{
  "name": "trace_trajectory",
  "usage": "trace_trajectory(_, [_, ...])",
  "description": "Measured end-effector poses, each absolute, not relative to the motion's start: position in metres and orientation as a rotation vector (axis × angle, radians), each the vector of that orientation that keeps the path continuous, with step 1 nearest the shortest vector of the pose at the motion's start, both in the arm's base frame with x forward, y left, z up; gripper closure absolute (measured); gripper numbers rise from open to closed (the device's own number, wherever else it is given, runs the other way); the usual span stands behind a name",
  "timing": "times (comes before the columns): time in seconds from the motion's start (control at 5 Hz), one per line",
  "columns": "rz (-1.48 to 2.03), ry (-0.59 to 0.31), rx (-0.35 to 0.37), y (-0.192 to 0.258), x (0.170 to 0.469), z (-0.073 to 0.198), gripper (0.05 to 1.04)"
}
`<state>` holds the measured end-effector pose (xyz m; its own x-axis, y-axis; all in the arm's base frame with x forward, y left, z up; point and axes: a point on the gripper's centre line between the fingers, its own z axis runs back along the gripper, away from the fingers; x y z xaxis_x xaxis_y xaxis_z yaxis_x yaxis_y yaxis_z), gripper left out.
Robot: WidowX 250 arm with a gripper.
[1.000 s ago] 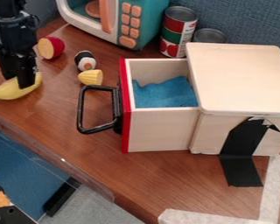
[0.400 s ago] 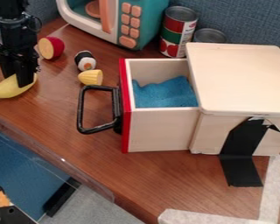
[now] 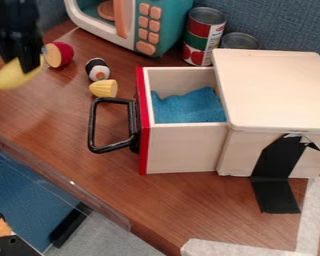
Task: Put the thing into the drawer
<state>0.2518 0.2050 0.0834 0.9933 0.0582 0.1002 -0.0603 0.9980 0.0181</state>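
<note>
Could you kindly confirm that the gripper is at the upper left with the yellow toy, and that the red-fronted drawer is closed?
Not quite: the camera view shows the red-fronted drawer open, with blue cloth inside. The gripper is indeed at the upper left with the yellow toy.

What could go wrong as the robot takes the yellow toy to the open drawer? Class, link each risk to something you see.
The gripper holds the yellow toy nearer one end, so it might tilt or slip. The drawer's black handle sticks out towards the arm's side, so a low path could bump it. Blue cloth already lies inside, so the toy may sit unevenly.
</note>
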Motion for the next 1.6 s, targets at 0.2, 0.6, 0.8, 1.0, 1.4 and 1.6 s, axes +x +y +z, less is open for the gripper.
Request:
trace_trajectory(0.2, [0.080,-0.163,0.020,0.190,0.254,0.119,0.607])
trace_trajectory(0.6, [0.063,-0.172,-0.072,0.116,0.271,0.160,0.607])
trace_trajectory(0.8, [0.101,-0.145,-0.079,0.085,0.279,0.164,0.607])
trace_trajectory(1.0, [0.151,-0.114,-0.076,0.053,0.291,0.161,0.607])
trace_trajectory(1.4, [0.249,-0.045,-0.062,0.027,0.305,0.146,0.607])
trace_trajectory(1.6, [0.261,-0.032,-0.061,0.017,0.311,0.142,0.607])
